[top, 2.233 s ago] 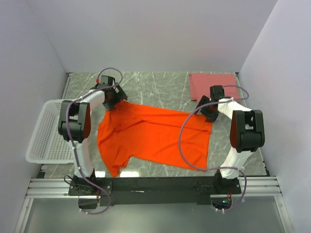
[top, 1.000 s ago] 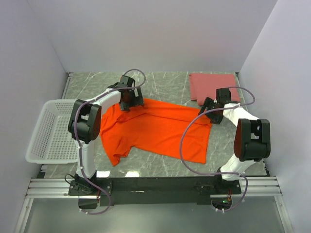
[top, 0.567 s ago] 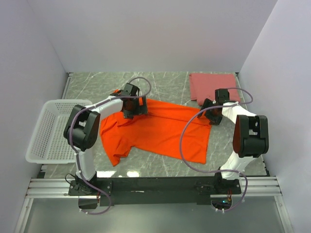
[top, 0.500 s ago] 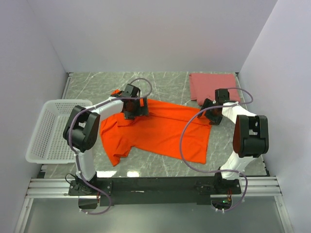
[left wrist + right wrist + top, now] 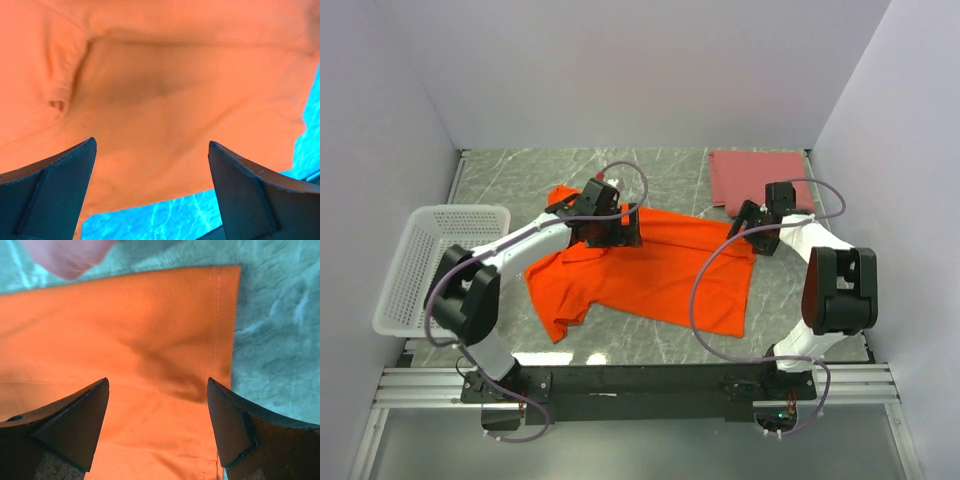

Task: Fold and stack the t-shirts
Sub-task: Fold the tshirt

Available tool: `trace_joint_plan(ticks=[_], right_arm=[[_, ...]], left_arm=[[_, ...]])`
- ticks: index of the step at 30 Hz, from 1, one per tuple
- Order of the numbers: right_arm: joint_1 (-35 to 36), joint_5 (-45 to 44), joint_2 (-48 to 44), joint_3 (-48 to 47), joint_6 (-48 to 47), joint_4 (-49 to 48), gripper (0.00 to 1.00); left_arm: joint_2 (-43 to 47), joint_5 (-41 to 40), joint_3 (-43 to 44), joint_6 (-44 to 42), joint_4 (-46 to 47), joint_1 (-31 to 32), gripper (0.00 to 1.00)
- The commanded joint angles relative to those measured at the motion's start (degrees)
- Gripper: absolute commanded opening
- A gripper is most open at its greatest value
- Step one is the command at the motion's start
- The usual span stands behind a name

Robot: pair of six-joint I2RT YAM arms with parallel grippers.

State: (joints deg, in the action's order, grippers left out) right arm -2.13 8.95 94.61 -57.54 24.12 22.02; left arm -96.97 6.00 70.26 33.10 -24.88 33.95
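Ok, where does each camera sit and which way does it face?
Top external: above and behind the bases, looking down at the table; both arms show.
Left wrist: close above the orange t-shirt, facing down; open left end effector shows.
Right wrist: facing down at the orange hem and the pink t-shirt corner; open right end effector shows.
Shared: all see the orange t-shirt.

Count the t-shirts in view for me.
2. The orange t-shirt lies spread across the middle of the table; the pink t-shirt sits folded at the far right corner. No others show.
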Motion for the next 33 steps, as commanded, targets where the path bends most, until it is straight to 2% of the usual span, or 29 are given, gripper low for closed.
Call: trace_joint_plan(ticks=[1,10,16,18,22,26,29,33], right_arm=[[0.20,-2.09,-6.01,1.11,-0.04,-2.07,0.85],[0.99,-3.93,-18.31,8.75,1.81,-3.48,0.86],[1.25,-5.17,-27.62,15.17,3.21,-3.65,0.87],[1.25,-4.73,-31.05,17.37,3.56,-3.65,0.87],[1.51,-3.94,-36.06,20.18,3.92,-2.69,0.87],[1.87,-3.68,-42.12,22.82,4.27,-2.07,0.88],[1.87,-3.41,-44.85,23.87,4.53,-1.45,0.88],[1.87,-2.62,-46.79,24.58,4.97,-1.37,0.89]], left_arm=[[5.03,-5.81,0.40,-0.41,0.10,-0.73,0.99],[10.30,-11.18,2.34,4.41,0.63,-6.00,0.99],[17.59,-16.53,-4.07,10.38,0.37,-9.87,0.99],[19.27,-19.79,-4.95,12.24,-1.83,-9.87,0.99],[22.60,-21.38,-7.59,17.60,-5.34,-10.05,0.99],[27.88,-24.80,-13.20,21.30,-10.09,-10.75,0.99],[33.14,-25.51,-16.98,22.62,-13.25,-11.89,0.99],[35.52,-26.91,-19.54,25.07,-17.12,-13.47,0.99]])
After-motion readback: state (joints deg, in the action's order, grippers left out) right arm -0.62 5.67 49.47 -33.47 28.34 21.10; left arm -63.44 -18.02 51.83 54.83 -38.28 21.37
